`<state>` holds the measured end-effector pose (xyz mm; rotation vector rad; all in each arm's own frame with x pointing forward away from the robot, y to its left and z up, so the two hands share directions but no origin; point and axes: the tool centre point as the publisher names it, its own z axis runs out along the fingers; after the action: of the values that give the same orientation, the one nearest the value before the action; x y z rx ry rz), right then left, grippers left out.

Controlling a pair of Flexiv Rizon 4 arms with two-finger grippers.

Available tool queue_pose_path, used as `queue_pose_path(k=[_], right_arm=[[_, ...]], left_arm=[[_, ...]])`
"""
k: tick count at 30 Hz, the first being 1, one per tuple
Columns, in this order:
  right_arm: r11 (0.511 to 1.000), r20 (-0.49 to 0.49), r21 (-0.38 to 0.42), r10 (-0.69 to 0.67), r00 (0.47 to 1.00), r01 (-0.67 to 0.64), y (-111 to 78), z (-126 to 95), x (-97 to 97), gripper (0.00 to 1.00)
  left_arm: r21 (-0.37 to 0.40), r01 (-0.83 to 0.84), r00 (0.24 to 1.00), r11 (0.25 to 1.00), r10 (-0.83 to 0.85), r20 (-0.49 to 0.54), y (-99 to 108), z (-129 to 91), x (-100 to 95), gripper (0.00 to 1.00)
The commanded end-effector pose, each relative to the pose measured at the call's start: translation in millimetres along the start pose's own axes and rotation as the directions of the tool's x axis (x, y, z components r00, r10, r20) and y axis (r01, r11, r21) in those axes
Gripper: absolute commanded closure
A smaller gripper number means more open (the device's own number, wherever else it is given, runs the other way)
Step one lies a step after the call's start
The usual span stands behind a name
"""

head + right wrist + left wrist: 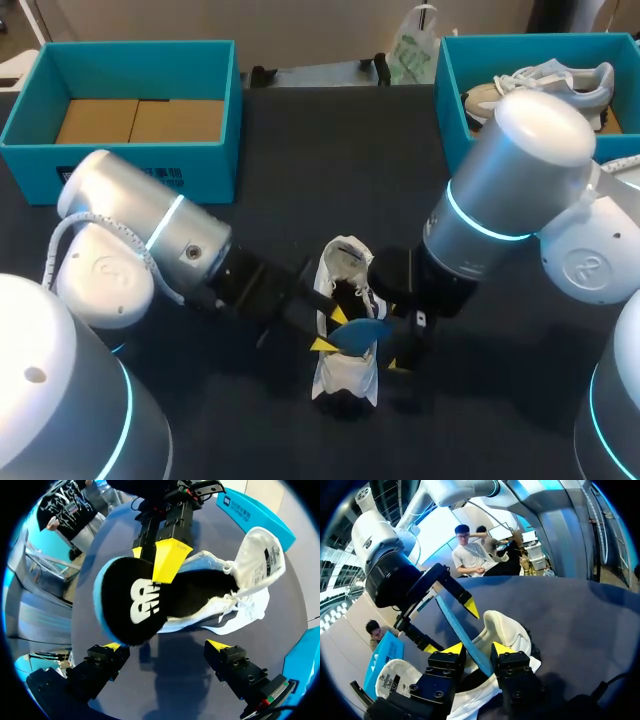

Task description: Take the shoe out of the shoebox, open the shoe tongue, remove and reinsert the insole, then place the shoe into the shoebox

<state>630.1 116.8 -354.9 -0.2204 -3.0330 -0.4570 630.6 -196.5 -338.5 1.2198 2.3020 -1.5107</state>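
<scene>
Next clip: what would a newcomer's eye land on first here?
The blue insole, black-faced in the right wrist view, is loose between the left gripper's part-open fingers just over the white shoe mid-table. The right gripper stands open beside it. A second shoe sits in the teal shoebox at the table's far right.

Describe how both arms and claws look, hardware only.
The left arm and right arm are smooth silver-grey cylinders with rounded white joint caps that carry a round embossed emblem, and glowing cyan rings at the joints. A white ribbed cable loops beside the left arm's elbow. The wrist sections are black. The left claw and right claw have blocky black bolted fingers with bright yellow wedge tips.
</scene>
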Motion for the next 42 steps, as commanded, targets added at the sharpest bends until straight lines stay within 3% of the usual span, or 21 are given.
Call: queue_pose_path(k=[1, 10, 21, 31, 42], right_arm=[[1.0, 0.009, -0.012, 0.0, 1.0, 0.0, -9.3, -7, 5.8, 0.0], [0.999, -0.001, -0.031, -0.017, 1.0, 0.017, -14.0, -5, 18.1, 0.0], [0.999, -0.018, -0.035, -0.035, 0.999, 0.034, -49.7, -12, 21.8, 0.0], [0.999, -0.029, -0.004, -0.047, 0.998, 0.047, -75.7, -34, 21.0, 0.0], [0.999, -0.029, -0.004, -0.047, 0.998, 0.047, -75.7, -34, 21.0, 0.0]], left_arm=[[-0.006, 0.007, 1.0, 1.0, -0.007, -0.015, 0, -4, 0.4, 0.66], [0.002, 0.035, 0.998, 0.999, -0.035, -0.043, 2, -11, 2.7, 0.65], [-0.002, 0.026, 0.994, 1.0, -0.026, -0.109, 1, -34, 1.4, 0.6], [0.016, -0.053, 0.959, 0.998, 0.055, -0.277, -13, -58, -16.0, 0.6], [0.005, -0.139, 0.854, 0.99, 0.123, -0.506, -18, -62, -42.7, 0.64]])
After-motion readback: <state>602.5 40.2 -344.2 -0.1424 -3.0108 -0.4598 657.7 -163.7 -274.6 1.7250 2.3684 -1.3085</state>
